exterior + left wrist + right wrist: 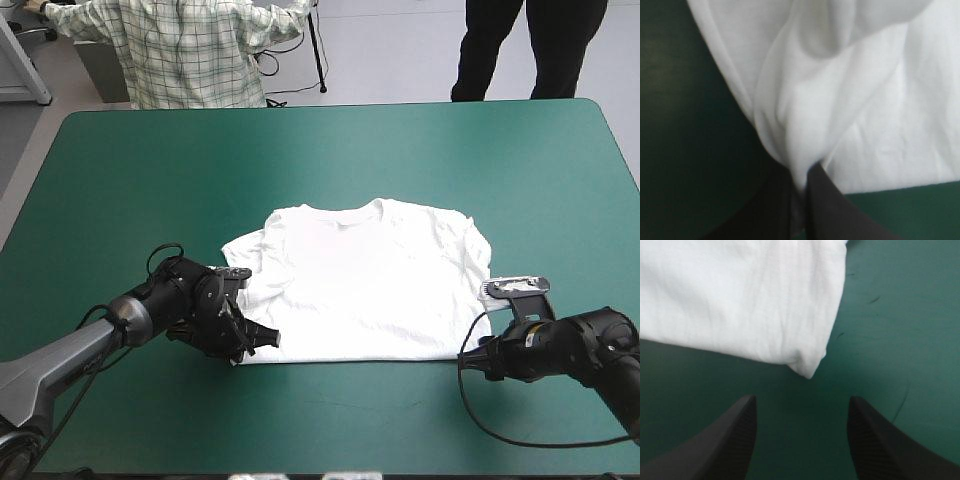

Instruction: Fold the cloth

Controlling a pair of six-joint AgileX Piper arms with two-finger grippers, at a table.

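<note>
Jaws on left gripper [255, 340] all but pressed together, nipping a fold of the T-shirt [360, 280] at its 7 o'clock hem corner. Jaws on right gripper [484, 352] spread wide, gripping nothing, sitting just off the 5 o'clock hem corner. T-shirt spread flat on the teal-green cover [330, 150], roughly table centre and a touch toward 6 o'clock, with neckline at 12, short sleeves out at 9 and 3, hem running straight along 6. Thin white fabric, plain, soft shallow wrinkles across the chest, curved collar band. Left wrist view: black fingers [835, 215] meeting in a narrow pointed arch, white sheet squeezed between them. Cloth [805, 115] ahead of them drawn into a tented ridge with smooth deep folds, the rest lying flat beyond, straight hem edge against the cover. Right wrist view: matte black fingers [732, 440], broad fin shape, fine ribbed grain on the inner faces, standing well apart. Rounded hem corner [807, 367] of the shirt pointing into the gap ahead of them, touching neither, tip looking slightly curled. Fabric there finely creased on the diagonal. Cover smooth, a few short dark scuff lines [872, 300] beside that corner.
</note>
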